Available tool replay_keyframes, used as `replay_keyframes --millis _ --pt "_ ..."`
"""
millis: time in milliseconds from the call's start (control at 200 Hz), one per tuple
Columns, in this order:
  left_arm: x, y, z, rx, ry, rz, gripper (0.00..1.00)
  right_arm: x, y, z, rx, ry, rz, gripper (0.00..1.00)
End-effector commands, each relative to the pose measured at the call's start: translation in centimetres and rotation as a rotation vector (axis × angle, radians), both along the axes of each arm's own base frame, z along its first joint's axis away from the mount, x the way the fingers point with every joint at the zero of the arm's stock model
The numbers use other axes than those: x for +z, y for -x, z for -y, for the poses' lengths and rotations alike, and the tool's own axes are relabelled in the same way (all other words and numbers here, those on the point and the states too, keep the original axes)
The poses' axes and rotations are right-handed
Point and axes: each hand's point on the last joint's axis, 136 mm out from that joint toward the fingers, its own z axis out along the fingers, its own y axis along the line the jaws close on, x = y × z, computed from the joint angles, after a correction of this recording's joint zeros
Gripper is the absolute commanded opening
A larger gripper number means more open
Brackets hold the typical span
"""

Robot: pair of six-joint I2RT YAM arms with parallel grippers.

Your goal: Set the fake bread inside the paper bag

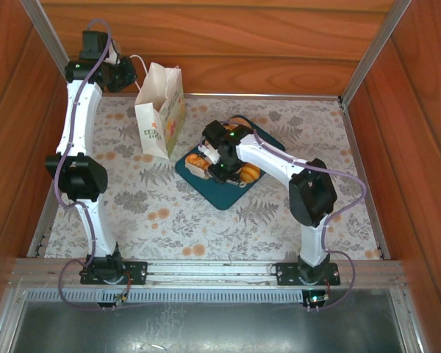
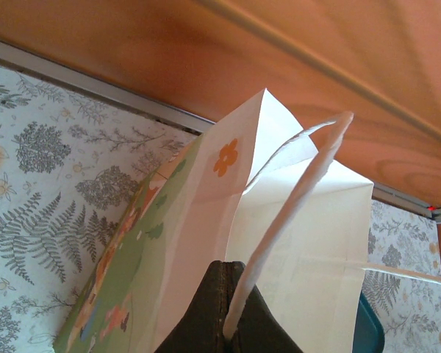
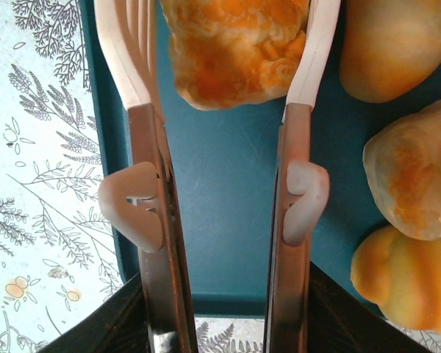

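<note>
My left end effector [image 2: 222,312] is clenched on the cord handle [image 2: 309,176] of the paper bag [image 2: 309,243]. The bag stands upright near the far-left corner of the table [image 1: 132,206], mouth up. My right end effector [image 3: 224,327] is grasping the metal tongs [image 3: 153,220], pressing their two arms inward. It is over the dark teal tray [image 3: 224,250], which sits mid-table, a little towards the far edge.

The fake bread [image 1: 248,173] lies on that tray. One mottled pastry [image 3: 235,44] sits between the tongs' cream tips [image 3: 125,51]; one tip is against its flank and the other just beside it. An oval loaf [image 3: 389,44], a ridged roll [image 3: 415,176] and a pumpkin-shaped bun [image 3: 400,283] lie near it.

I judge these pieces to be light, rigid and glossy, so probably slippery. I want the tips across the pastry's broad middle, low on its sides, since too hard a pinch near the top could squirt it out. The bag looks thin and easy to tip, so holding its handle seems wise.
</note>
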Motion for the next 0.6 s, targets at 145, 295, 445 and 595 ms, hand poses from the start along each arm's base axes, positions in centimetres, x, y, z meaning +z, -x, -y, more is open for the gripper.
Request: replay_keyframes --millis 145,295,445,595 --pt "0.3 0.0 -0.3 0.004 0.013 0.003 0.00 2.3 0.3 -0.9 0.011 -0.059 0.015 0.39" --pt "0.4 -0.1 -0.4 0.006 0.015 0.003 0.00 3.9 0.6 -1.0 -0.013 -0.097 0.031 0.35" --pt "0.3 -0.1 -0.3 0.005 0.017 0.002 0.00 5.3 0.8 -0.9 -0.037 -0.133 0.047 0.33" --pt "0.4 0.0 -0.3 0.005 0.016 0.005 0.00 7.3 1.1 -0.9 -0.060 -0.183 0.068 0.33"
